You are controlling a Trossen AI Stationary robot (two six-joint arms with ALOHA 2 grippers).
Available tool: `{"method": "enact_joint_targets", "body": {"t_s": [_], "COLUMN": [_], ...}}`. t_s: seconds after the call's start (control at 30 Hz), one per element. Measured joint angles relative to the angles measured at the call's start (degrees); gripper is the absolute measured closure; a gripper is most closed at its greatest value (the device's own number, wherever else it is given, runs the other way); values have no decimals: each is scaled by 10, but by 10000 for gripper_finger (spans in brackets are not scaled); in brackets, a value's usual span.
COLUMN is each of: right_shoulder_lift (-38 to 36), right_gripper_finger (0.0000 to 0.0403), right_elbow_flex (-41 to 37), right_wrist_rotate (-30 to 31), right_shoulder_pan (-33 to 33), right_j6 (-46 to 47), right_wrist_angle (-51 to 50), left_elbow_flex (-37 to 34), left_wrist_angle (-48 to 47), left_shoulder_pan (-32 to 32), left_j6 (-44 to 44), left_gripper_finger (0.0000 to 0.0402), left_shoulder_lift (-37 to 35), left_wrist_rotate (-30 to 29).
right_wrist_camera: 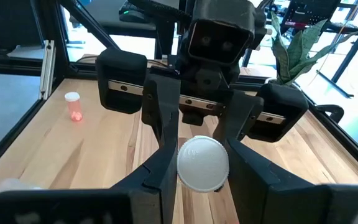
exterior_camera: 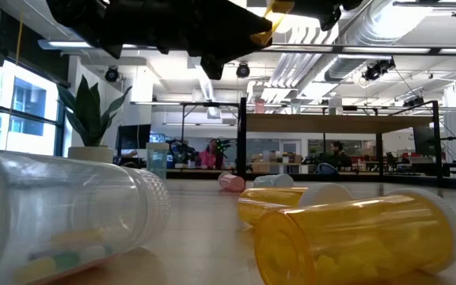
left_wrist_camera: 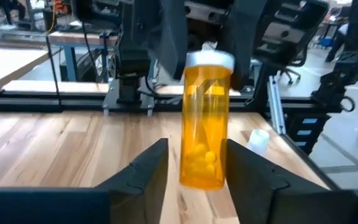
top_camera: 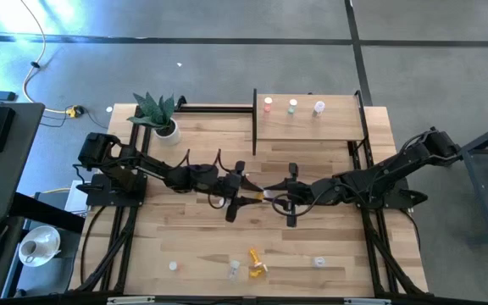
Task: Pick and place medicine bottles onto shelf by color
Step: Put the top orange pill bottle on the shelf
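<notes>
Both arms meet over the middle of the surface [top_camera: 193, 241], well in front of the shelf [top_camera: 307, 131].

Item held: one orange bottle [left_wrist_camera: 205, 124] with a white cap [right_wrist_camera: 202, 163] hangs in the air between the two arms, clear of the surface. Pills lie at its lower end.

The right gripper [right_wrist_camera: 202, 140]: its fingers [right_wrist_camera: 160, 162] press on the cap from both sides, and we judge this to be a firm grip on the orange bottle.

The left gripper [left_wrist_camera: 194, 149]: its fingers [left_wrist_camera: 143, 171] stand on either side of the bottle's body. One side shows a plain gap; the other finger lies close against the body. We record these fingers as parted and not clamping.

Shelf: three bottles stand upright in a row along its far edge, apart from one another: a red bottle [top_camera: 268, 105], a green bottle [top_camera: 293, 106] and a clear bottle [top_camera: 318, 108].

Front of the surface: an orange pair [top_camera: 257, 263] lies on its sides, touching or nearly so. A clear lying bottle [top_camera: 234, 269] is just beside the pair. Two more small bottles [top_camera: 173, 265] stand farther off to either side; from above we cannot tell their colour. A pink bottle [right_wrist_camera: 73, 107] stands upright on the surface in the right wrist view.

A potted plant [top_camera: 159, 114] sits at the far left corner of the surface, beside the shelf frame.
</notes>
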Motion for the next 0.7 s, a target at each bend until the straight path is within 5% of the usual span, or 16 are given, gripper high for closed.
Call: {"method": "enact_joint_targets", "body": {"t_s": [0.3,0.7], "right_shoulder_lift": [-4,-104], "right_gripper_finger": [301,301], "right_elbow_flex": [0,0], "right_wrist_rotate": [40,180], "right_shoulder_pan": [0,-46], "right_j6": [-2,-82], "right_wrist_angle": [-5,-10], "left_elbow_flex": [0,-1], "left_wrist_angle": [-38,-234], "left_shoulder_pan": [0,7], "left_j6": [-4,18], "left_gripper_finger": [181,172], "left_shoulder_lift": [-16,-140], "left_wrist_rotate": [-26,-37]}}
